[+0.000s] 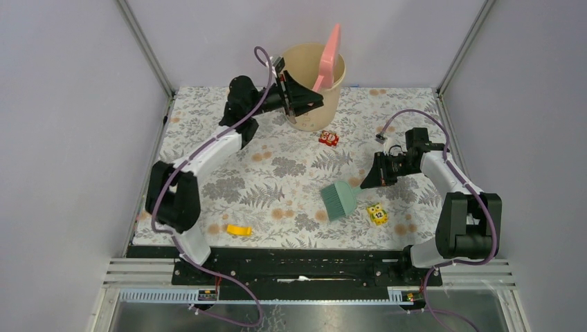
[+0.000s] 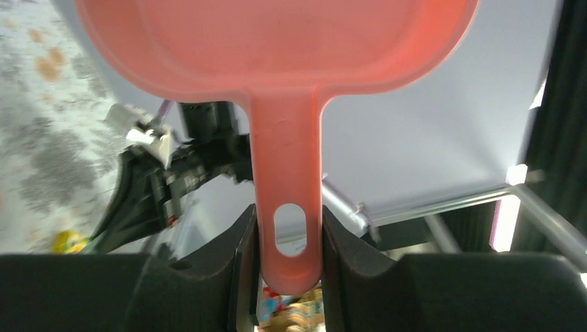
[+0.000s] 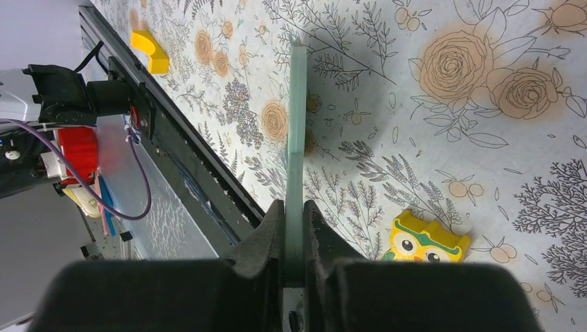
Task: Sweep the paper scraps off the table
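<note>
Top external, dustpan (image 1: 331, 55) over bucket (image 1: 331, 97), seemingly

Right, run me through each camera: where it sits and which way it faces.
Top external: above and behind the arms, looking down on the table; both arms show, bases at the bottom edge.
Left wrist: on the left arm, looking along the left fingers past the pink dustpan they clamp, toward the right arm.
Right wrist: on the right arm, looking down at the table along the green brush between the right fingers.
Shared: yellow owl cube and flat yellow piece show in right wrist and top external.
</note>
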Motion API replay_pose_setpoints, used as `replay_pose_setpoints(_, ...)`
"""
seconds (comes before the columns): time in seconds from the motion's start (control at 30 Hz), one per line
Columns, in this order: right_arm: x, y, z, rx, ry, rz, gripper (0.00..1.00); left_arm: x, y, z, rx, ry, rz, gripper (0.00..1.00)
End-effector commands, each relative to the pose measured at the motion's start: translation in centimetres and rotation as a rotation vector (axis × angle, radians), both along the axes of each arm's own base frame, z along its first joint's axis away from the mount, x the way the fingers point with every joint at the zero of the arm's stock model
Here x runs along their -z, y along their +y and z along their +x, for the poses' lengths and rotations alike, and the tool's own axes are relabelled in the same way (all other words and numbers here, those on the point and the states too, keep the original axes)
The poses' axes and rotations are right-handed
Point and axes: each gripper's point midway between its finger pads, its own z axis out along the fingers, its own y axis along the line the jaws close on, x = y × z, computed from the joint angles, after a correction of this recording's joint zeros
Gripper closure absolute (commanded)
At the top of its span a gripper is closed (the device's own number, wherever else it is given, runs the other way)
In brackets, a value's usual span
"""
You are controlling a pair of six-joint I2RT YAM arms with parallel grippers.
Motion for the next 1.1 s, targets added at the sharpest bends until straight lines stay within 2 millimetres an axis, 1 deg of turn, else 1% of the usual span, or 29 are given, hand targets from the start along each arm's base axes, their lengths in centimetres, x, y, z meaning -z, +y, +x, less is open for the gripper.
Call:
replay_pose_setpoints(0.0,-0.6,-0.1,0.1,-0.014,-0.036,0.004,1.00,2.1,2.2,-3.3,-0.057,-0.168,0.264,1.00)
replay_pose_setpoints(0.17,-0.8,-0.1,0.1,-0.015,-0.045,0.002,1.00,7.1,6.1,-5.6,-0.196,-0.218,0.558,1.00)
replay_pose_setpoints(0.33,-1.0,-0.2,0.0,-0.015,-0.059,-0.002,1.00,11.8,9.6,-8.4,-0.260,-0.198,0.741,1.00)
replay_pose_setpoints(0.4,-1.0,-0.2,0.0,-0.014,-0.060,-0.006,1.00,13.5,11.5,-8.9,-0.314,-0.207,0.852,1.00)
replay_pose_setpoints(0.43,-1.0,-0.2,0.0,-0.014,-0.062,-0.007,1.00,14.5,12.3,-9.3,-0.326,-0.205,0.905,1.00)
replay_pose_setpoints(0.47,-1.0,-0.2,0.0,-0.014,-0.064,-0.008,1.00,15.0,13.1,-9.4,-0.343,-0.208,0.945,1.00)
replay_pose_setpoints(0.53,-1.0,-0.3,0.1,-0.014,-0.065,-0.009,1.00,16.9,14.5,-10.0,-0.351,-0.196,1.028,1.00)
replay_pose_setpoints(0.63,-1.0,-0.3,0.1,-0.013,-0.065,-0.016,1.00,20.2,16.5,-10.6,-0.354,-0.170,1.153,1.00)
replay_pose_setpoints(0.7,-1.0,-0.4,0.1,-0.013,-0.068,-0.020,1.00,22.3,17.3,-11.0,-0.342,-0.150,1.214,1.00)
replay_pose_setpoints(0.77,-0.9,-0.4,0.1,-0.012,-0.068,-0.022,1.00,23.7,17.5,-11.5,-0.316,-0.134,1.245,1.00)
replay_pose_setpoints(0.87,-0.9,-0.5,0.2,-0.011,-0.070,-0.029,1.00,25.3,17.0,-12.5,-0.270,-0.134,1.290,1.00)
replay_pose_setpoints(1.0,-0.9,-0.6,0.2,-0.010,-0.072,-0.033,1.00,27.7,17.4,-13.2,-0.262,-0.127,1.428,0.99)
replay_pose_setpoints(1.07,-0.9,-0.6,0.2,-0.011,-0.075,-0.035,1.00,28.7,17.0,-13.6,-0.238,-0.123,1.460,0.97)
